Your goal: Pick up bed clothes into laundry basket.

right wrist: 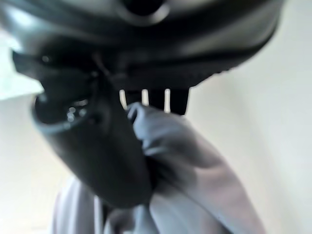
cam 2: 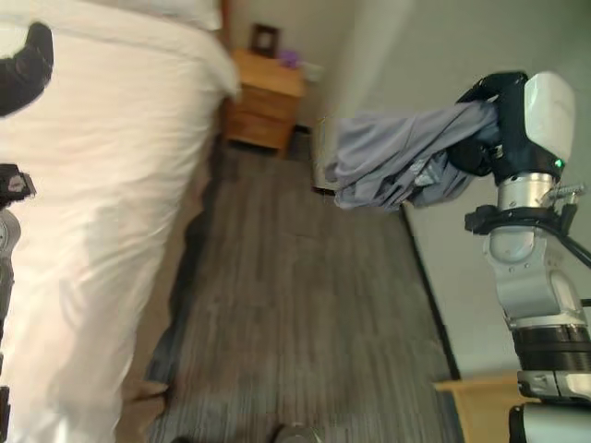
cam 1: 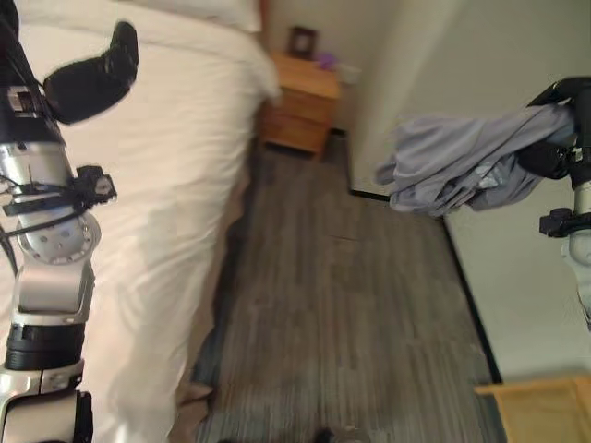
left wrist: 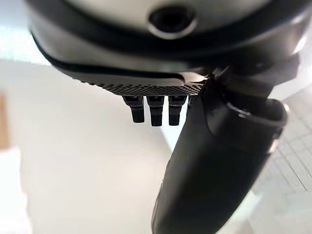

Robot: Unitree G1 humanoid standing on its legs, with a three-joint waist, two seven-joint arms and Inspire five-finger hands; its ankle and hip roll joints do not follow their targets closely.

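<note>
High on the robot's right side, above the dark wood floor (cam 1: 342, 305), the right hand (cam 2: 489, 129) had its fingers and thumb curled round a bunched grey garment (cam 2: 397, 161), which hung clear of the floor against the pale wall (cam 1: 517, 277); the right wrist view showed the cloth pinched between thumb and fingers. The left hand (cam 1: 92, 74) was raised over the white bed (cam 1: 157, 185), holding nothing, its fingers looking loosely bent rather than clenched. No laundry basket could be made out; a light wooden corner (cam 1: 545, 406) showed low on the right, but what it belonged to could not be told. To carry well, the pinch should probably stay firm, since loose folds trailed sideways and might snag or slip. The basket wanted finding first, then a release directly over its opening.
</note>
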